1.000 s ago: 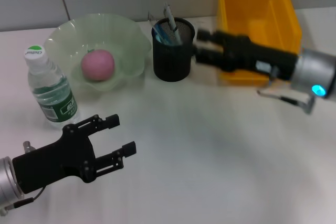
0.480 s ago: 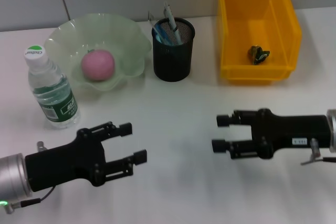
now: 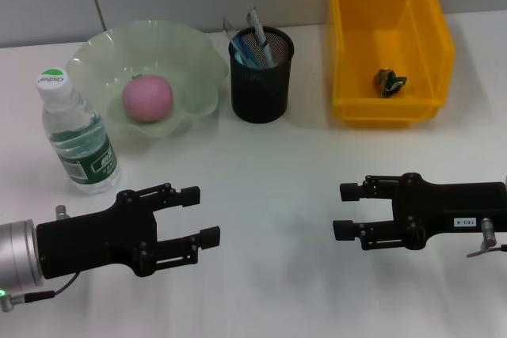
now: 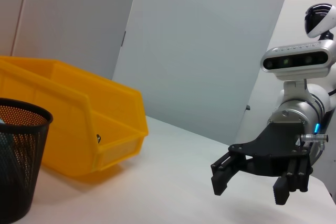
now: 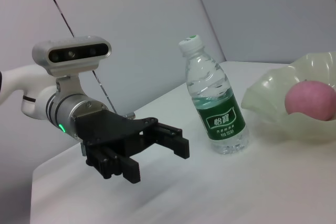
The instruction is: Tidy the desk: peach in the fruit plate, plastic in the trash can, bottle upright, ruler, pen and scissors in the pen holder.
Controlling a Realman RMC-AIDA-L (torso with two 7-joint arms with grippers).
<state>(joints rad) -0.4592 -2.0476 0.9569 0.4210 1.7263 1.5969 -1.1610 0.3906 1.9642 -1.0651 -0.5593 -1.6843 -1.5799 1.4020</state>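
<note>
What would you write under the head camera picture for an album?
Desk tidied: peach in the fruit plate, bottle upright, plastic binned; left gripper and right gripper open over the table.

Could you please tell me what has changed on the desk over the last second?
The right gripper has pulled back from the yellow trash can near the pen holder to the near desk, open and empty; plastic now shows in the can. The left gripper edged inward, open. Peach, plate and upright bottle stayed.

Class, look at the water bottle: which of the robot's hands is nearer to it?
Left. The left hand sits just in front of the bottle, while the right hand is far across the table.
</note>
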